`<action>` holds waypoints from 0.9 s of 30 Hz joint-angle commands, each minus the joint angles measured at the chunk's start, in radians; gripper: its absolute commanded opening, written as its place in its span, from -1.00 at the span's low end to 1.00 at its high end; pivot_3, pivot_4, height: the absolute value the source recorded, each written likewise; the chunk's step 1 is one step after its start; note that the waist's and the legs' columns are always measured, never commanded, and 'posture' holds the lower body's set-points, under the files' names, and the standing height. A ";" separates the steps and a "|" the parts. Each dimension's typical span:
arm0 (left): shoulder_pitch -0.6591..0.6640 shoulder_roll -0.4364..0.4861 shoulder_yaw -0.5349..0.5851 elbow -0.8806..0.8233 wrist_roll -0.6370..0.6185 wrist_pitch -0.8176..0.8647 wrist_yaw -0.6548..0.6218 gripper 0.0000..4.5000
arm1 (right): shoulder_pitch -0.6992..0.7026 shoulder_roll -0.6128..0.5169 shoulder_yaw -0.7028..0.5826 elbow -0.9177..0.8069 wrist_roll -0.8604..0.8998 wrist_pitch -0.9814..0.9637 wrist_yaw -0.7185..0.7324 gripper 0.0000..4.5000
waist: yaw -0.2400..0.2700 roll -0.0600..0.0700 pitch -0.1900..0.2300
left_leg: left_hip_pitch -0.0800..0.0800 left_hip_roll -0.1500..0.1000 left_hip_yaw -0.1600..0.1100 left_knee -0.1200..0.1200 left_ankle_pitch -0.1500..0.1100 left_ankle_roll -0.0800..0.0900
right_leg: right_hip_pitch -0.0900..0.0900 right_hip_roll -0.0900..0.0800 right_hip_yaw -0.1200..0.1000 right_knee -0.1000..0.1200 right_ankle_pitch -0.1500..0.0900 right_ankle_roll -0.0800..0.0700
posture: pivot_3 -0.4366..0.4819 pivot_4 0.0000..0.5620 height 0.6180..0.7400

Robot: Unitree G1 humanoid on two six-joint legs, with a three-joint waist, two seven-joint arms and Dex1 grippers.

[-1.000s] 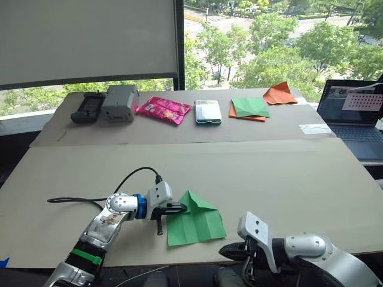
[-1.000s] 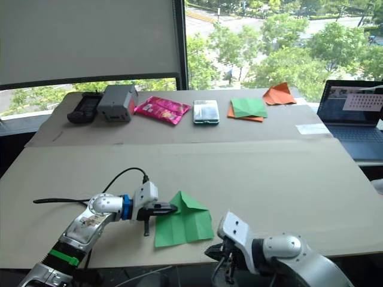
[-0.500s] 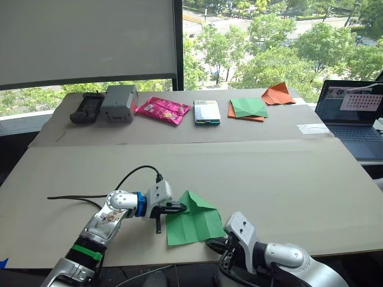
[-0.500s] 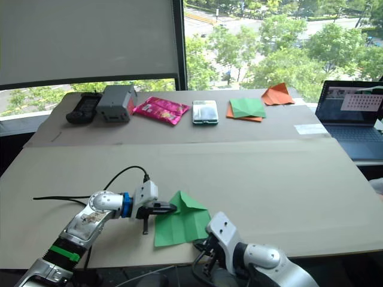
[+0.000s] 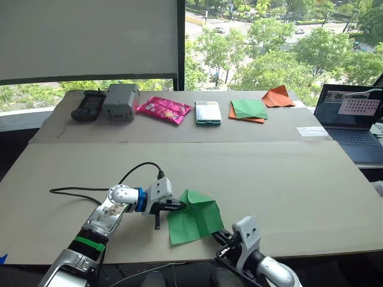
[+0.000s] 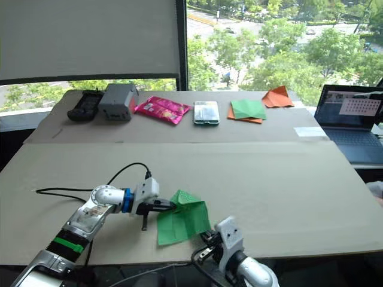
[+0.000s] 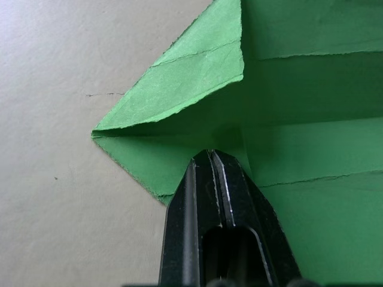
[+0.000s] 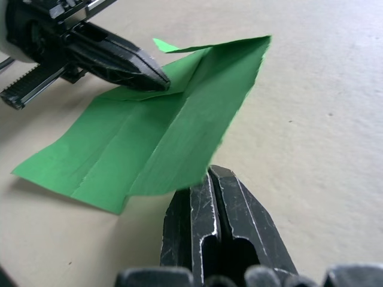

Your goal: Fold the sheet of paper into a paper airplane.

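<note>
**Green sheet pinned at the near edge, half folded**

The sheet (image 5: 192,217) is seen near the front edge of the table (image 5: 287,173), already creased, with a folded flap at its far left corner and its right side lifted off the surface. The left gripper (image 7: 210,156) is pressed shut, its tips resting on the paper just by that flap; whether paper is caught between the tips or only held down cannot be told. The right gripper (image 8: 209,173) is also closed, tips together at the sheet's near right edge, and the paper seems to pass just above them rather than between them.

The sheet is judged very light and limp: it bends under its own weight, slides readily on the smooth board, and could tear at its slightly ragged edges if tugged. A hold is best taken at an edge or along an existing crease, where the doubled layers are stiffer, while the opposite side is pinned flat. Gentle pressure is called for; a hard pull would drag the whole sheet.
</note>
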 commanded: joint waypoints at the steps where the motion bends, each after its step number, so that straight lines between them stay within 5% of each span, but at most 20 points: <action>1: 0.001 0.007 -0.021 0.051 0.049 0.011 0.004 -0.99 | -0.005 0.030 -0.061 0.096 -0.026 -0.090 -0.035 -1.00 | 0.000 0.000 0.000 | 0.000 0.000 0.000 0.000 0.000 0.000 | 0.000 0.000 0.000 -0.001 0.000 0.000 | -0.05 -0.47 1.00; 27: 0.018 0.033 -0.002 0.003 0.048 0.046 0.018 -0.99 | -0.346 -0.067 0.096 0.074 -0.094 0.080 0.165 -1.00 | -0.008 0.011 -0.005 | 0.002 -0.002 0.001 0.001 0.006 0.010 | 0.000 0.002 0.002 0.012 0.001 0.000 | -0.05 -0.47 1.00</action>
